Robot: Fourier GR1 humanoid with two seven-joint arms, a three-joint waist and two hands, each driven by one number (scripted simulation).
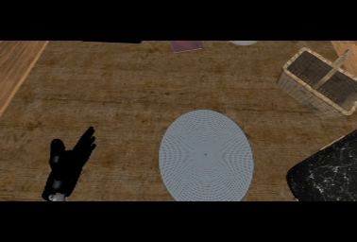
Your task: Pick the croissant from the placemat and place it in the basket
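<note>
Near the lower left edge I see my left hand (68, 163) resting, fingers (86, 140) straight and apart, holding nothing. My right hand isn't in view. I can't find the croissant: the grey placemat (206, 156) at centre lies bare, and the basket (319, 82), well apart at upper right, shows nothing I can make out inside
</note>
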